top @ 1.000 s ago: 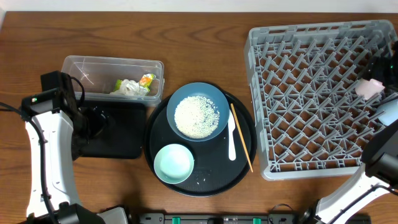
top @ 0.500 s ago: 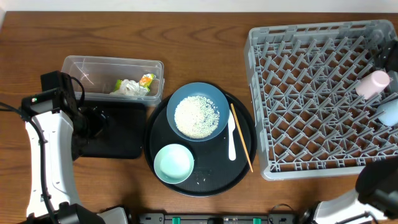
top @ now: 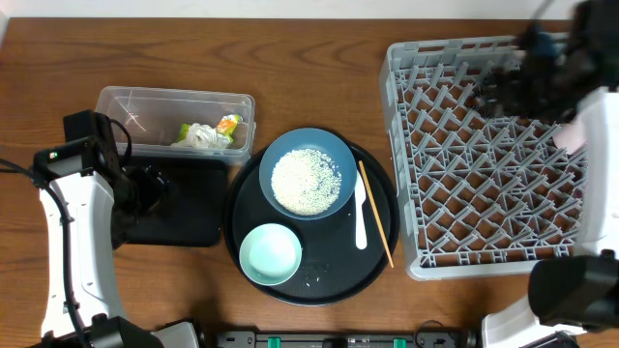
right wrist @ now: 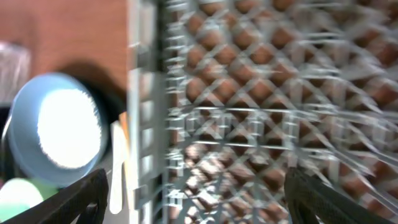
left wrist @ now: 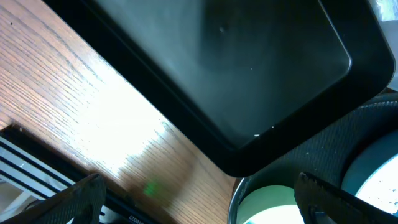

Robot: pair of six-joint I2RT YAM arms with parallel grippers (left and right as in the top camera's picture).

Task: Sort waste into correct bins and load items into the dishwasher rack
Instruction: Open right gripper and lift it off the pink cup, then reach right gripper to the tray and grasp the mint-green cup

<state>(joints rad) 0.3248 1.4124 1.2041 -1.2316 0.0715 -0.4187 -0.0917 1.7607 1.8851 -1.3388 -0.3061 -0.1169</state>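
The blue plate [top: 311, 146] carries the white rice [top: 306, 181] on the round black tray, with the green bowl [top: 270, 254], white spoon [top: 361, 218] and chopsticks [top: 377, 224] beside it. The tissue [top: 198, 137] and wrapper [top: 229, 124] lie in the clear tub [top: 145, 101]. My left gripper [left wrist: 199, 205] hangs open and empty over the edge of the black rectangular tray [left wrist: 249, 74], near the bowl [left wrist: 264, 202]. My right gripper [top: 491, 95] is blurred above the grey rack [top: 484, 222]; it is open and empty [right wrist: 199, 199]. A pink cup [top: 573, 137] lies in the rack by the right arm.
The round black tray [top: 237, 208] sits between the black rectangular tray [top: 184, 217] and the rack. A few rice grains [top: 311, 278] lie loose on it. The right wrist view shows the plate [right wrist: 62, 127] and spoon [right wrist: 118, 162] left of the rack wall [right wrist: 146, 124].
My right arm has swung from the rack's right edge to above its upper part, moving left. The pink cup stays in the rack. The left arm has not moved.
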